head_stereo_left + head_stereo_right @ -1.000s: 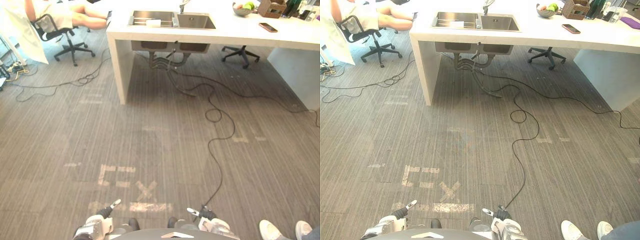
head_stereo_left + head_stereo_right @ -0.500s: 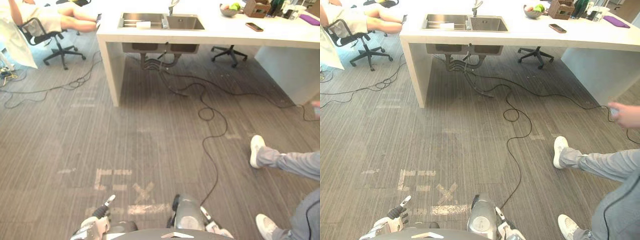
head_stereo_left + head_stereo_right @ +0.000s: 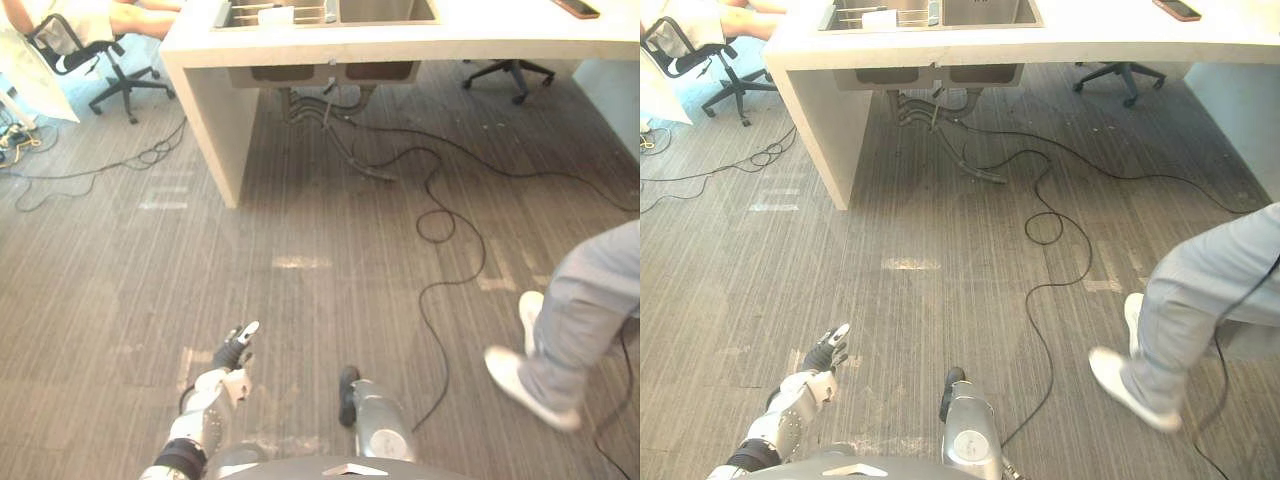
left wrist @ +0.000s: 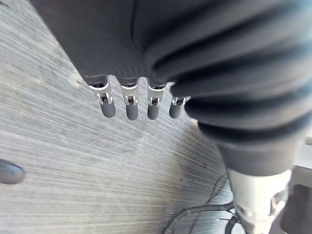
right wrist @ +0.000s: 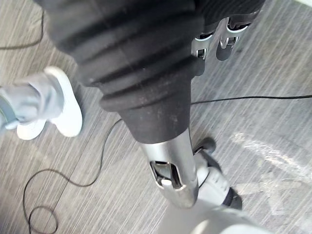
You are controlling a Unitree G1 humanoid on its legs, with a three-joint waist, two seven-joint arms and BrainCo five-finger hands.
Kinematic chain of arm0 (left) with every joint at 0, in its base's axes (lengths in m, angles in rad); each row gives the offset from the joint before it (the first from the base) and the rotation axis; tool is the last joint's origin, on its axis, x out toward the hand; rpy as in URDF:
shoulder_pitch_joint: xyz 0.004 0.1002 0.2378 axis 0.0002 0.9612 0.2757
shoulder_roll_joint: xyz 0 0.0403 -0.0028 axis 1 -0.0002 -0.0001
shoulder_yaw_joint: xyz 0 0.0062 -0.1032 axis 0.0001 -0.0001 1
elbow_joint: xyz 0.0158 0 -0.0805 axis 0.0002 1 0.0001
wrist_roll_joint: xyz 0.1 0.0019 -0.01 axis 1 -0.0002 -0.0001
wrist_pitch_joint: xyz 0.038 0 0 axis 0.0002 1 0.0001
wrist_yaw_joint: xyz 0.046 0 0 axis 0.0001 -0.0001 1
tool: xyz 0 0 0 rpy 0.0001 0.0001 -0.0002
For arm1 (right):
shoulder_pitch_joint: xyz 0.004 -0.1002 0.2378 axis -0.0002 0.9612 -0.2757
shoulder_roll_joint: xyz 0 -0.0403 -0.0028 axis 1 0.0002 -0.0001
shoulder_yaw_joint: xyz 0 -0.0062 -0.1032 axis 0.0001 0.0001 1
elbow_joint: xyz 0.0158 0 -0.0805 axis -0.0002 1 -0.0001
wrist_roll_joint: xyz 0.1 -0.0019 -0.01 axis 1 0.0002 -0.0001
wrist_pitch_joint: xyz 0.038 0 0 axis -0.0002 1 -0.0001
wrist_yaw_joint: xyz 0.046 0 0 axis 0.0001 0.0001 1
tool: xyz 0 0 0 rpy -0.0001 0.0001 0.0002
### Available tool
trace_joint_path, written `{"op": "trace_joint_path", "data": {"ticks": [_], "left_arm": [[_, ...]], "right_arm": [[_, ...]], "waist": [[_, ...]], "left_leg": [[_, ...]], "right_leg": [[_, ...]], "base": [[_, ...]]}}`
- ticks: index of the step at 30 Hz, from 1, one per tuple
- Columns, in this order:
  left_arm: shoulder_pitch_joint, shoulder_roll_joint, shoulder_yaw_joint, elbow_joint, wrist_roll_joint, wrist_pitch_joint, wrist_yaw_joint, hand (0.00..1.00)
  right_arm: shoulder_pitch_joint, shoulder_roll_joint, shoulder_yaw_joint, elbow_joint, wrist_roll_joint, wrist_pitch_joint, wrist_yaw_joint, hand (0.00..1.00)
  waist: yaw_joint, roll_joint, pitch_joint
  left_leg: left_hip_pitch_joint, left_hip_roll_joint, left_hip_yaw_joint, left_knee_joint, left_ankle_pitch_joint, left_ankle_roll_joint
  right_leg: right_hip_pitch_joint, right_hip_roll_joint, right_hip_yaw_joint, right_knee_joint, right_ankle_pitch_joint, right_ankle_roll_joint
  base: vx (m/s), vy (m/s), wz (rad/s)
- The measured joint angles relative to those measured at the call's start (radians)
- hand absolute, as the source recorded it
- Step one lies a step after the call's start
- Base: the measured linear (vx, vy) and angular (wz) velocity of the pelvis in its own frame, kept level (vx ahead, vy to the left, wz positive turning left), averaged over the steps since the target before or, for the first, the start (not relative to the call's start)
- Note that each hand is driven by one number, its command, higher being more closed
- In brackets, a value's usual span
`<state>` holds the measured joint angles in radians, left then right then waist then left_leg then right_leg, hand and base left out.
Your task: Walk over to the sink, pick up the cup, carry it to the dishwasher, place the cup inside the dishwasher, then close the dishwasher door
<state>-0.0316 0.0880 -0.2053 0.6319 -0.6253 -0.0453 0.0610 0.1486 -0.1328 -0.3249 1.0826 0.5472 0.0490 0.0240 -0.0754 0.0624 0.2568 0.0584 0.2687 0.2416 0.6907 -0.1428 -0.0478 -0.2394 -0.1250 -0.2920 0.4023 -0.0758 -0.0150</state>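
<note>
The white counter stands ahead of us across open floor. The sink set into it sits at the far edge of our view, so the walk is not yet done. If we come in too fast or off line, we could strike the counter's edge before our arms are raised.

To our right a person is in mid-stride near our path, one shoe lifted. One more step across and we could collide or be knocked off balance.

Our left hand is held low and forward, its fingers straight and empty. The right hand hangs at our side. The little we see of it looks loose and empty too, though the view's edge cuts it off.

The cup is in neither hand. We judge it lies in the sink but cannot make it out, so a reach planned from here could miss.
</note>
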Motion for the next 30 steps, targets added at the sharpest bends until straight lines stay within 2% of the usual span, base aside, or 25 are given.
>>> {"op": "trace_joint_path", "data": {"ticks": [1,2,3,4,5,7,8,9,10,11,12,13,14,15,16,18,21,23,24,25,26,27,28,29,30], "left_arm": [[0.003,-0.006,0.000,-0.024,0.000,-0.006,0.000,0.00],[0.007,-0.016,-0.001,-0.073,0.001,-0.014,0.001,0.00],[0.005,-0.016,0.000,-0.120,0.002,-0.022,0.011,0.00],[0.003,-0.016,0.001,-0.141,0.002,-0.024,0.019,0.00],[0.001,-0.014,0.002,-0.187,0.002,-0.032,0.033,0.00],[0.009,-0.012,0.007,-0.261,0.002,-0.039,0.045,0.00],[0.015,-0.008,0.007,-0.330,0.010,-0.044,0.059,0.00],[0.016,-0.009,0.006,-0.392,0.043,-0.046,0.079,0.00],[0.017,-0.009,0.007,-0.419,0.052,-0.045,0.090,0.00],[0.020,-0.009,0.009,-0.466,0.078,-0.046,0.115,0.00],[0.021,-0.009,0.013,-0.485,0.082,-0.045,0.131,0.00],[0.022,-0.010,0.017,-0.487,0.082,-0.046,0.134,0.00],[0.028,-0.010,0.027,-0.487,0.082,-0.046,0.132,0.00],[0.044,-0.007,0.047,-0.491,0.082,-0.049,0.128,0.00],[0.031,0.012,0.074,-0.486,0.082,-0.049,0.124,0.00],[0.013,0.015,0.097,-0.508,0.083,-0.056,0.116,0.00],[0.012,0.008,0.100,-0.536,0.133,-0.061,0.114,0.00],[0.035,0.009,0.099,-0.614,0.163,-0.059,0.114,0.00],[0.036,0.004,0.098,-0.673,0.184,-0.060,0.109,0.00],[0.031,0.001,0.098,-0.711,0.203,-0.059,0.103,0.00],[0.023,0.002,0.099,-0.739,0.224,-0.059,0.099,0.00],[0.011,0.011,0.103,-0.772,0.244,-0.057,0.100,0.00],[0.006,0.021,0.109,-0.795,0.249,-0.053,0.102,0.00],[0.006,0.032,0.113,-0.813,0.256,-0.047,0.107,0.00],[0.005,0.036,0.116,-0.818,0.256,-0.044,0.109,0.00]], "right_arm": [[-0.004,-0.005,0.004,-0.004,-0.005,-0.007,0.003,0.00],[-0.015,-0.010,0.010,-0.007,-0.006,-0.022,0.017,0.00],[-0.041,-0.028,0.010,-0.011,-0.005,-0.029,0.018,0.00],[-0.052,-0.034,0.010,-0.017,-0.003,-0.032,0.018,0.00],[-0.066,-0.044,0.015,-0.053,0.010,-0.035,0.018,0.00],[-0.082,-0.061,0.042,-0.090,0.040,-0.033,0.017,0.00],[-0.097,-0.069,0.060,-0.121,0.050,-0.030,0.018,0.00],[-0.107,-0.074,0.083,-0.138,0.057,-0.028,0.017,0.00],[-0.110,-0.074,0.093,-0.152,0.057,-0.023,0.016,0.00],[-0.111,-0.074,0.116,-0.163,0.064,-0.017,0.011,0.00],[-0.104,-0.074,0.124,-0.161,0.078,-0.005,0.011,0.00],[-0.096,-0.073,0.125,-0.160,0.084,0.003,0.012,0.00],[-0.077,-0.072,0.124,-0.159,0.093,0.016,0.013,0.00],[-0.057,-0.073,0.112,-0.144,0.098,0.027,0.018,0.00],[-0.056,-0.045,0.108,-0.121,0.118,0.035,0.021,0.00],[-0.049,-0.033,0.093,-0.099,0.125,0.046,0.025,0.00],[-0.065,-0.030,0.064,-0.025,0.125,0.070,0.033,0.00],[-0.056,-0.011,0.018,0.004,0.165,0.085,0.031,0.00],[-0.041,-0.007,-0.005,0.008,0.187,0.084,0.032,0.00],[-0.036,-0.007,-0.015,0.008,0.194,0.081,0.031,0.00],[-0.034,-0.004,-0.019,0.015,0.192,0.076,0.031,0.00],[-0.037,0.009,-0.022,0.032,0.190,0.072,0.031,0.00],[-0.037,0.024,-0.037,0.036,0.184,0.068,0.032,0.00],[-0.037,0.034,-0.054,0.034,0.179,0.061,0.033,0.00],[-0.038,0.035,-0.067,0.032,0.171,0.058,0.034,0.00]], "waist": [[0.004,0.007,-0.002],[0.013,0.014,-0.005],[0.025,0.023,-0.005],[0.029,0.020,0.000],[0.037,0.016,0.007],[0.057,0.015,0.008],[0.072,0.013,0.009],[0.081,0.011,0.010],[0.086,0.010,0.011],[0.095,0.010,0.013],[0.103,0.015,0.014],[0.106,0.021,0.015],[0.109,0.036,0.012],[0.112,0.073,0.002],[0.099,0.019,0.007],[0.111,-0.023,0.009],[0.124,-0.026,0.012],[0.142,-0.042,-0.007],[0.135,-0.038,-0.025],[0.127,-0.029,-0.032],[0.125,-0.021,-0.038],[0.128,-0.028,-0.042],[0.126,-0.040,-0.042],[0.119,-0.050,-0.042],[0.111,-0.048,-0.043]], "left_leg": [[-0.042,0.027,-0.001,0.078,0.072,0.004],[-0.132,0.084,-0.007,0.253,0.143,0.022],[-0.202,0.101,-0.002,0.393,0.099,0.051],[-0.226,0.096,0.002,0.425,0.079,0.049],[-0.269,0.058,0.015,0.384,0.032,0.044],[-0.293,0.001,0.048,0.237,0.006,0.040],[-0.309,-0.057,0.069,0.061,0.005,0.032],[-0.323,-0.127,0.068,-0.143,0.028,0.005],[-0.322,-0.156,0.062,-0.244,0.052,-0.014],[-0.316,-0.195,0.055,-0.441,0.122,-0.060],[-0.299,-0.217,0.062,-0.559,0.176,-0.087],[-0.294,-0.217,0.067,-0.576,0.206,-0.092],[-0.279,-0.206,0.078,-0.567,0.271,-0.081],[-0.237,-0.174,0.085,-0.543,0.314,0.098],[-0.243,-0.214,0.094,-0.510,0.280,0.130],[-0.256,-0.245,0.102,-0.504,0.249,0.148],[-0.304,-0.260,0.127,-0.405,0.153,0.157],[-0.299,-0.289,0.155,-0.388,0.110,0.168],[-0.291,-0.311,0.156,-0.423,0.109,0.170],[-0.281,-0.314,0.156,-0.449,0.113,0.170],[-0.263,-0.314,0.159,-0.471,0.115,0.167],[-0.227,-0.319,0.170,-0.505,0.110,0.175],[-0.193,-0.327,0.172,-0.533,0.112,0.171],[-0.157,-0.337,0.173,-0.559,0.114,0.168],[-0.113,-0.341,0.170,-0.589,0.114,0.165]], "right_leg": [[0.026,0.009,-0.010,-0.018,-0.012,-0.013],[0.081,0.029,-0.027,-0.062,-0.023,-0.025],[0.141,0.039,-0.030,-0.095,-0.033,-0.033],[0.176,0.041,-0.036,-0.116,-0.037,-0.034],[0.256,0.043,-0.052,-0.159,-0.048,-0.041],[0.309,0.039,-0.052,-0.182,-0.067,-0.034],[0.331,0.030,-0.052,-0.189,-0.081,-0.026],[0.350,0.021,-0.050,-0.193,-0.090,-0.015],[0.359,0.018,-0.046,-0.193,-0.093,-0.002],[0.386,0.020,-0.040,-0.197,-0.108,0.014],[0.419,0.032,-0.027,-0.201,-0.126,0.034],[0.441,0.044,-0.018,-0.203,-0.138,0.046],[0.472,0.067,-0.001,-0.199,-0.171,0.063],[0.514,0.104,0.016,-0.169,-0.234,0.083],[0.514,0.069,0.040,-0.136,-0.278,0.078],[0.504,0.041,0.057,-0.134,-0.298,0.082],[0.514,0.017,0.092,-0.179,-0.299,0.072],[0.520,-0.029,0.098,-0.182,-0.312,0.049],[0.475,-0.045,0.097,-0.096,-0.295,0.066],[0.409,-0.061,0.097,0.029,-0.268,0.113],[0.337,-0.080,0.099,0.167,-0.231,0.186],[0.245,-0.118,0.105,0.355,-0.152,0.268],[0.185,-0.157,0.107,0.486,-0.133,0.268],[0.143,-0.190,0.079,0.571,-0.151,0.233],[0.110,-0.225,0.021,0.591,-0.184,0.170]], "base": [[0.49,-0.230,0.36],[0.42,-0.138,0.26],[0.43,-0.121,0.21],[0.51,-0.121,0.20],[0.40,-0.078,0.14],[0.34,-0.039,-0.01],[0.37,0.010,-0.13],[0.37,0.026,-0.14],[0.38,0.056,-0.16],[0.40,0.081,-0.23],[0.42,0.095,-0.27],[0.46,0.134,-0.28],[0.44,0.179,-0.42],[0.51,0.220,-0.21],[0.39,0.179,-0.04],[0.28,0.125,0.16],[0.28,0.146,-0.01],[0.23,0.119,-0.20],[0.22,0.093,0.00],[0.22,0.102,0.01],[0.24,0.141,-0.19],[0.19,0.122,-0.33],[0.18,0.087,-0.32],[0.18,0.054,-0.20],[0.19,0.037,-0.11]]}}
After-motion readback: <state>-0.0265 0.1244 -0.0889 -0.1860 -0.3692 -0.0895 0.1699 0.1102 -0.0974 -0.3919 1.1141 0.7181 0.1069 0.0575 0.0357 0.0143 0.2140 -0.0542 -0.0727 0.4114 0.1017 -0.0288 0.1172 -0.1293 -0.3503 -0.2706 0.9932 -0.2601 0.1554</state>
